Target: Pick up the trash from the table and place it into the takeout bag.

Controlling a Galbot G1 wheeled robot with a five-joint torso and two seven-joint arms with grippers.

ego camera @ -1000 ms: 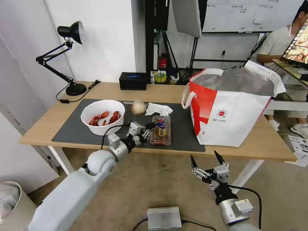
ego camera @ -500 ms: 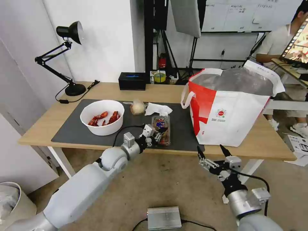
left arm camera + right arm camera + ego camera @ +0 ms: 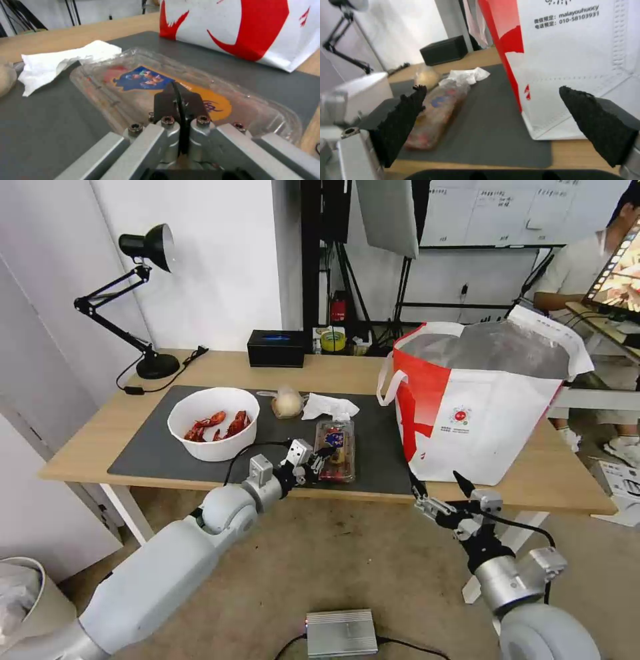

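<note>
**Left wrist view: closed fingers at the left long side of the tomato tray**

Left wrist view puts the left gripper point(image 3: 180, 100) over the left long side of the clear hinged tray of cherry tomatoes point(image 3: 186, 100), its dark fingers pressed together with no gap between them. Whether they pinch the tray's rim or merely rest against the lid is not clear, so I judge the step in hand to be the pick of this tray, with the hold unconfirmed.

From the head camera, the tray point(image 3: 335, 450) lies on the dark grey mat point(image 3: 147, 450) of the table point(image 3: 87, 440), between the white bowl of crayfish point(image 3: 213, 423) and the takeout bag point(image 3: 480, 407). Its long axis runs from the robot's edge of the table toward the far edge, one long side facing the left gripper point(image 3: 319, 459) and the far short end pointing at the crumpled tissue point(image 3: 328, 408), which lies just beyond it. The small bag with the beige lump point(image 3: 287, 403) sits beside the tissue.

The right gripper point(image 3: 440, 485) hovers with its fingers spread wide at the table's front edge, just before the bag's lower corner, holding nothing.

The next move, as I read it, calls for a sure hold on the long side, a lift high enough to clear the bag's tall rim, and a carry to the robot's right. Held by one side, the long tray would likely droop, and its hinged lid could spring open.
</note>
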